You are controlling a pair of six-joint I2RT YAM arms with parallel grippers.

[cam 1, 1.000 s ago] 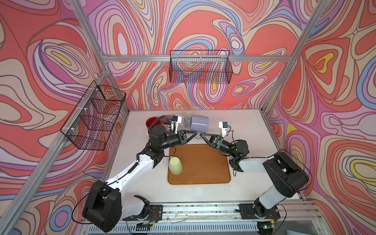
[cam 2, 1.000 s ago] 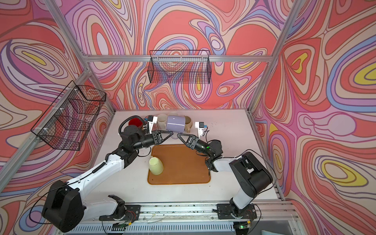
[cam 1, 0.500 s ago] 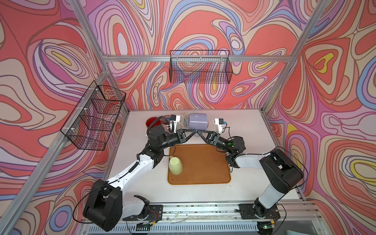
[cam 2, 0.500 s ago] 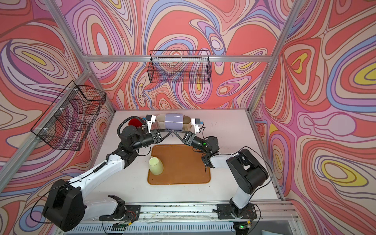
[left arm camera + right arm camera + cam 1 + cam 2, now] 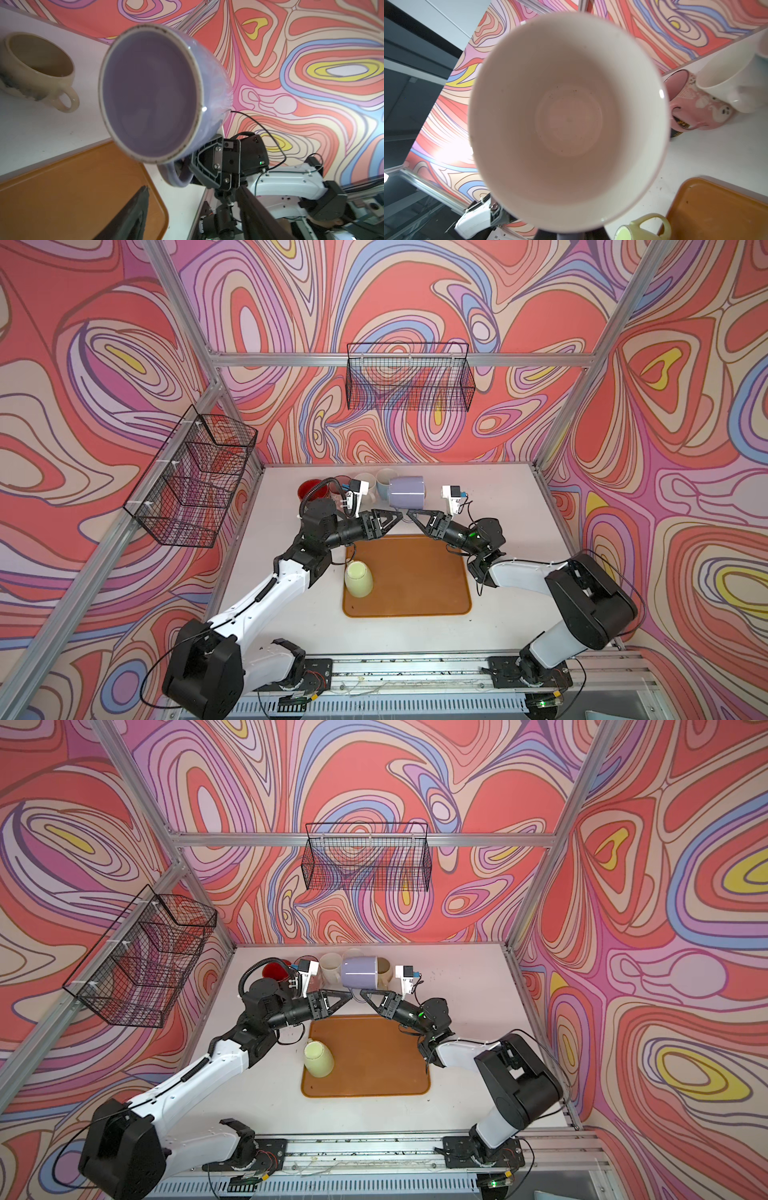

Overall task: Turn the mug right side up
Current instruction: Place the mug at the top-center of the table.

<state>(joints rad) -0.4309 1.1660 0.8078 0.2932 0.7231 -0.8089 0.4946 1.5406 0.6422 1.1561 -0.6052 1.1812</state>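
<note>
**Desk:** Entry: mug (image 5: 406,492)?
**Operator:** Lavender, tipped sideways, upper centre of frame, off the worktop (image 5: 519,489). My right claw (image 5: 413,515) is clenched on its handle (image 5: 176,178).
**Desk:** Left claw (image 5: 397,515)?
**Operator:** Released, just beside that handle.

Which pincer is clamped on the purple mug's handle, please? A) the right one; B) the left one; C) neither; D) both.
A: the right pincer pinches the handle of the raised purple mug, as the left wrist view shows; the left pincer is open, its fingers clear of it.
</note>
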